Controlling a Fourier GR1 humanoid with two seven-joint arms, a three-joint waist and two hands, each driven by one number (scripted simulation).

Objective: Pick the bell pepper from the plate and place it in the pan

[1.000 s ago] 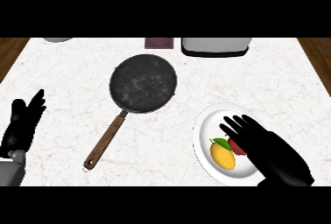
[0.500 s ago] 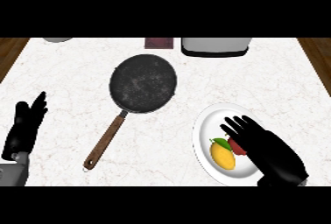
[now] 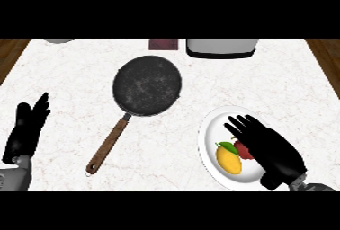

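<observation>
Right hand (image 3: pixel 269 148) is over the white plate (image 3: pixel 214 126) now, near the counter's (image 3: pixel 79 90) front right corner, palm down, fingers spread and straight, pointing away toward the far edge, clamped on nothing. Under its inner side a red bell pepper (image 3: pixel 243 151) shows, mostly covered by the hand; whether the fingers actually touch it, hard to tell from up here. Just beside the pepper, on the side toward the counter's middle, lies a yellow fruit (image 3: pixel 229 161) with a green leaf (image 3: pixel 225 145) at its far end, both on the plate. So the pepper is on the plate, not in the pan. And the pan (image 3: pixel 147 85), dark and round, sits toward the middle of the counter, nearer the far edge, well apart from the plate, with nothing in it; its brown wooden handle (image 3: pixel 108 149) runs back toward the front edge, slanting to the left. Over at the front left corner the left hand (image 3: pixel 26 130) rests open, fingers up and straight, holding nothing. Along the far edge: a grey appliance (image 3: pixel 221 47) right of centre, a small dark red item (image 3: pixel 163 43) next to it, and a pale round object (image 3: pixel 60 40) toward the far left corner, cut off at the edge of the view.
</observation>
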